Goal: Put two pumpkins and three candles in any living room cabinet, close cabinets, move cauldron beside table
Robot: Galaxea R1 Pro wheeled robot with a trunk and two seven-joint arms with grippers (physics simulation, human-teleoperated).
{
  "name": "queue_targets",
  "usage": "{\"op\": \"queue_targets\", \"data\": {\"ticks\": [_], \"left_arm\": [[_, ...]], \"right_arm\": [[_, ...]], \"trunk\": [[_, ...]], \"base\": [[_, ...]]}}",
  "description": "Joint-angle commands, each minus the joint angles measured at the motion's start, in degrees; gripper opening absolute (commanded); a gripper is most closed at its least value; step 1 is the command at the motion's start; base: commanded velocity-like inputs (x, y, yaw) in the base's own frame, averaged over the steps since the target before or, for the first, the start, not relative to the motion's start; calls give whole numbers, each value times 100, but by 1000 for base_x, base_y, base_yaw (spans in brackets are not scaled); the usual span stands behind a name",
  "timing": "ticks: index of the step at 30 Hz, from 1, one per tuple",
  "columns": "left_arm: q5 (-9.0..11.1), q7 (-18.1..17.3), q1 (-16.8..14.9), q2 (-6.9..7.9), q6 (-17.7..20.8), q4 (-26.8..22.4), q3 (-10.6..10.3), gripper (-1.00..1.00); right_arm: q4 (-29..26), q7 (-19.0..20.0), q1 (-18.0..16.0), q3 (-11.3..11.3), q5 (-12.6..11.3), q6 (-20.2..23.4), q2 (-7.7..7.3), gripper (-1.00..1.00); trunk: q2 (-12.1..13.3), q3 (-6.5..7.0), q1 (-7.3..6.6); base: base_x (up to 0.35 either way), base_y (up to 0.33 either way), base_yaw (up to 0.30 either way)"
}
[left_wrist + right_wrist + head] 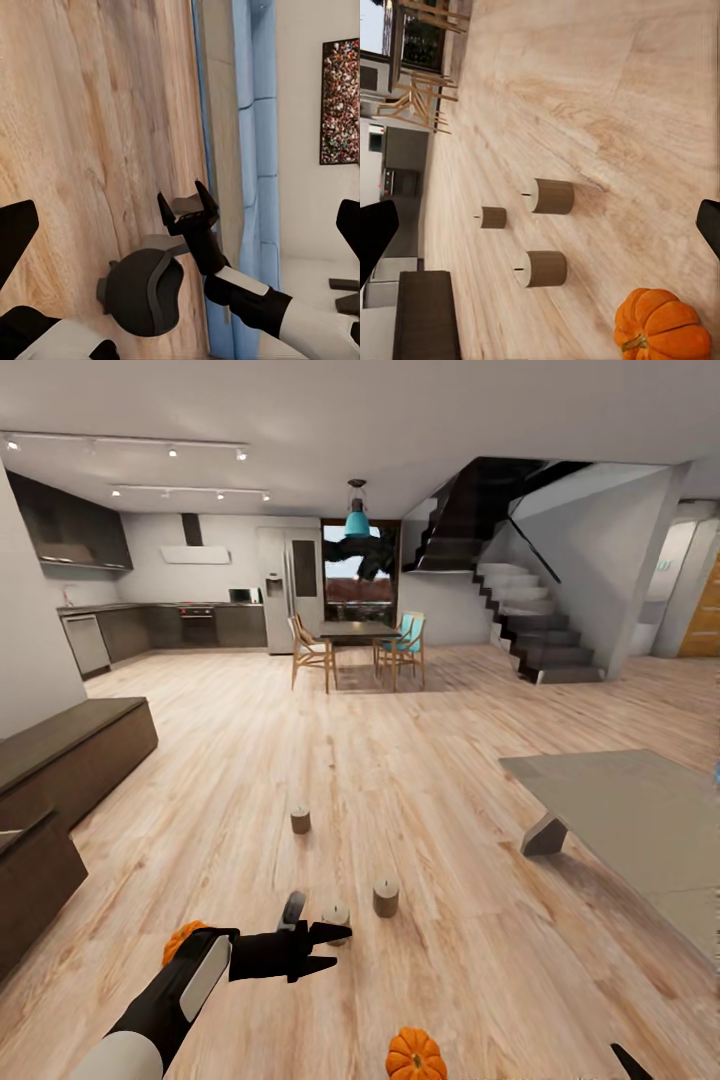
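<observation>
Left pincer (322,948) released, low over floor, touching nothing. Nearest candle (336,917) just beyond its tips; second candle (386,896) beside that, third (300,819) farther off. Pumpkin (416,1056) nearer robot. Best: straddle candle squarely before clenching. Right pincer (187,211) looks released.

Three candles (553,196) stand on the wooden floor (607,90), apart from each other. One pumpkin (661,325) sits near them. A dark cabinet (426,315) and dining chairs (424,94) are farther away. Black fingertips (375,232) frame the edges.
</observation>
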Motion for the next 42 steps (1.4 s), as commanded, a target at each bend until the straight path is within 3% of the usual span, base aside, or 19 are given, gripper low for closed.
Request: {"op": "queue_targets", "data": {"ticks": [1,5,10,12,15,20,27,36,42], "left_arm": [[11,-9,-3,5,20,-2,-13,100],[11,-4,-3,3,20,-2,-14,100],[11,-3,-3,3,20,-2,-21,100],[35,-68,30,69,11,-44,45,100],[36,-96,27,127,11,-46,62,100],[94,-219,9,197,-2,-54,50,100],[92,-444,7,216,-6,-47,46,100],[97,-729,6,223,-6,-46,48,100],[99,-737,6,223,-6,-47,48,100]], "right_arm": [[10,36,-10,-28,8,47,0,100],[-10,26,-10,-10,23,-35,1,100],[-14,-14,-10,187,25,-192,-1,100],[-79,-1,-76,242,92,-170,65,100],[-169,17,-175,162,124,-179,53,100],[-287,33,-33,-8,-8,-183,-85,100],[-513,37,-30,-10,-2,-234,-51,100],[-801,-95,-36,299,23,-255,101,100],[-970,-288,-49,529,202,-261,223,100]], "trunk": [[-2,-6,0],[-2,-6,0],[-2,-6,0],[-2,-6,0],[-2,-6,0],[-2,-6,0],[-2,-6,0],[-2,-6,0],[-2,-6,0]], "base": [[147,94,-119],[80,51,-44],[11,7,-6],[0,0,0],[0,0,0],[0,0,0],[72,55,0],[66,44,0],[22,63,0]]}}
